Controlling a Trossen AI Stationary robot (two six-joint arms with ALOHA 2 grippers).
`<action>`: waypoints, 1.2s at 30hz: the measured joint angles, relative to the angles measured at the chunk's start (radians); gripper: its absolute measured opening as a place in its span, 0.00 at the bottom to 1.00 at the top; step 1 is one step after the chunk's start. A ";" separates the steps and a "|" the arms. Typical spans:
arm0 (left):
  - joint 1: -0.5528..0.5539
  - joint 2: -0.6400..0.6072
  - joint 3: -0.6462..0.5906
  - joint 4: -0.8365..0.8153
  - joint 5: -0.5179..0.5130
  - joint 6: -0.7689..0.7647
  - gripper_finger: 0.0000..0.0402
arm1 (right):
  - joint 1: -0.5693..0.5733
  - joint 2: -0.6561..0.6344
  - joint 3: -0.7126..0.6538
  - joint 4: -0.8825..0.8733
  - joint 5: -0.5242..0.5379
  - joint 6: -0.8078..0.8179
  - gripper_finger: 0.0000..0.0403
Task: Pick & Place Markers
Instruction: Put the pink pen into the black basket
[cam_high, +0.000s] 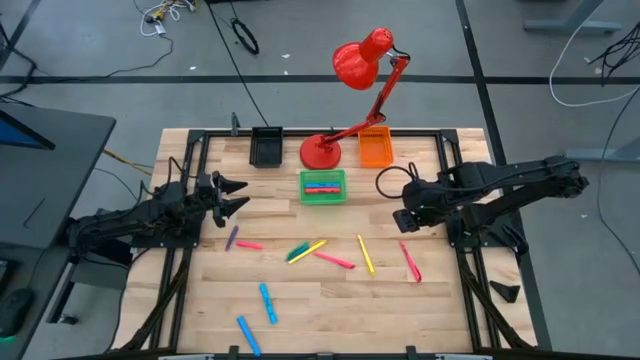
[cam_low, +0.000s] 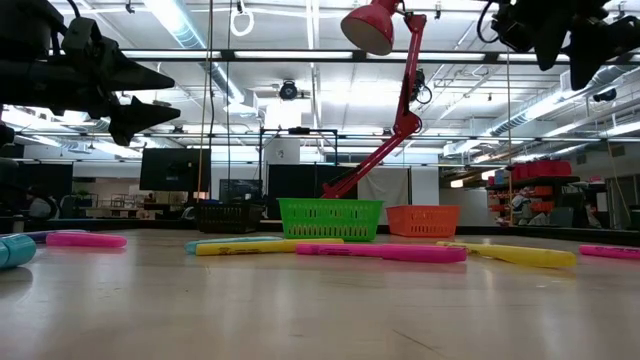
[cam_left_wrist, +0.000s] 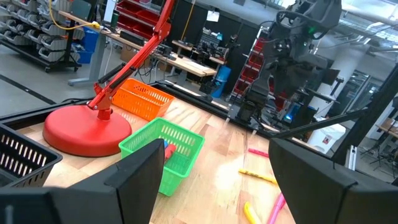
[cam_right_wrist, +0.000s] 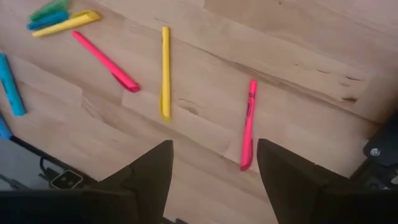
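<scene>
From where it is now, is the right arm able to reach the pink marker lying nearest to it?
Probably yes. The right end effector hangs open above the pink marker, with only bare table around it and nothing between them.

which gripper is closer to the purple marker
Left. The left gripper is open and sideways, well above the table and not far from the purple marker; the right gripper is far across the table.

Light's good from my end: even and bright, coming off the ceiling tubes (cam_low: 190, 30) that show in the low view, where they blow out to white glare. Shadows on the table (cam_high: 330, 300) are soft and faint. In the low view the nearest tabletop is mushy and out of focus. My own wrist-cam fingers (cam_left_wrist: 134, 180) are dark, soft blobs.
</scene>
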 joint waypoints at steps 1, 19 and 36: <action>0.000 0.000 0.000 0.000 0.000 0.000 0.74 | 0.000 0.004 0.000 0.000 -0.009 0.001 0.58; 0.000 0.000 0.000 0.000 0.000 0.000 0.74 | 0.162 0.146 -0.021 -0.018 0.011 0.166 0.58; 0.000 0.000 0.000 0.000 0.000 0.000 0.74 | 0.246 0.175 -0.217 0.142 -0.006 0.261 0.58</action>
